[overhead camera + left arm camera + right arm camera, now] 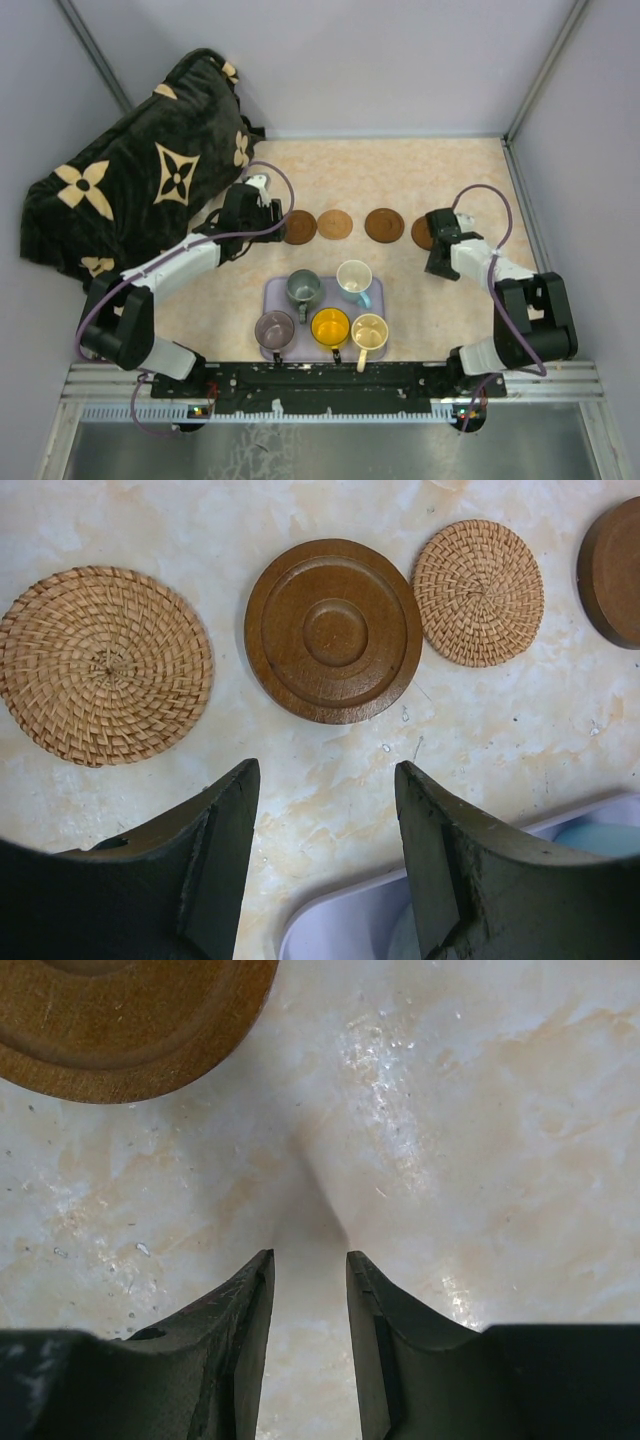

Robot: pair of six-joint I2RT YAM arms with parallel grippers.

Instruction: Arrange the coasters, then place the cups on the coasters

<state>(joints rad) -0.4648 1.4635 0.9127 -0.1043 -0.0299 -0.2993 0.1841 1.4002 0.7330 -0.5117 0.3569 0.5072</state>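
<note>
Black flower-print blanket (140, 180) is lying on the bench (400, 170) at far left. Lavender tray (272, 295) is sitting front-centre and carrying all five cups: purple-grey cup (275, 328), grey-green cup (303, 288), yellow-orange cup (330, 326), cream cup (368, 332), light blue cup (354, 278). Left pincer (325, 768) is hovering wide, gripping nothing. Right pincer (309, 1255) is hovering narrow, gripping nothing, near the end wooden coaster (130, 1020). Coasters are lying in a row beyond the tray, the second and third touching: first wicker coaster (105, 665), ringed wooden coaster (333, 630), second wicker coaster (478, 592), next wooden coaster (612, 570).
</note>
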